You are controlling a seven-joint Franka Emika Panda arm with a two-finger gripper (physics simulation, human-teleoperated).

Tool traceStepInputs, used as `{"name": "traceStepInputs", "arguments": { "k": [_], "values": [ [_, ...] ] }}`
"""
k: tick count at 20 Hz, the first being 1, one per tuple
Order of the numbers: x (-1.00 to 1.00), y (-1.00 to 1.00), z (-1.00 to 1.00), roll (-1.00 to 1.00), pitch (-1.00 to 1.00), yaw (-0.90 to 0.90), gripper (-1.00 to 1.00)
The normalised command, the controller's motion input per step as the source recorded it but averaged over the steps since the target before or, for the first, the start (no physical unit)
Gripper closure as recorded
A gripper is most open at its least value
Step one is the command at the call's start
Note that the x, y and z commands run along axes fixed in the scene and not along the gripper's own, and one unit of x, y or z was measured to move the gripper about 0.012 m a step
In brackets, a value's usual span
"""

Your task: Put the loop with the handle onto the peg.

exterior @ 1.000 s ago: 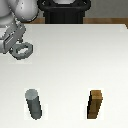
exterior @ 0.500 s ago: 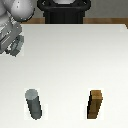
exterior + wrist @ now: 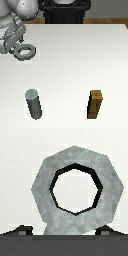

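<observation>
No text, label, brand, number or sign can be read in either view; every surface shown is plain and unmarked.

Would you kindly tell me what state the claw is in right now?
Claw: closed on the handle of the grey loop, held above the table.
</observation>
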Motion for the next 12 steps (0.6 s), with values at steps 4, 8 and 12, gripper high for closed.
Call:
{"name": "traceStepInputs", "arguments": {
  "k": [4, 8, 12],
  "values": [
    [-0.25, 0.00, 0.00, 0.00, 0.00, 0.00, -1.00],
    [0.00, 0.00, -0.25, 0.00, 0.00, 0.00, -1.00],
    [0.00, 0.00, -0.50, 0.00, 0.00, 0.00, -1.00]
  ]
}}
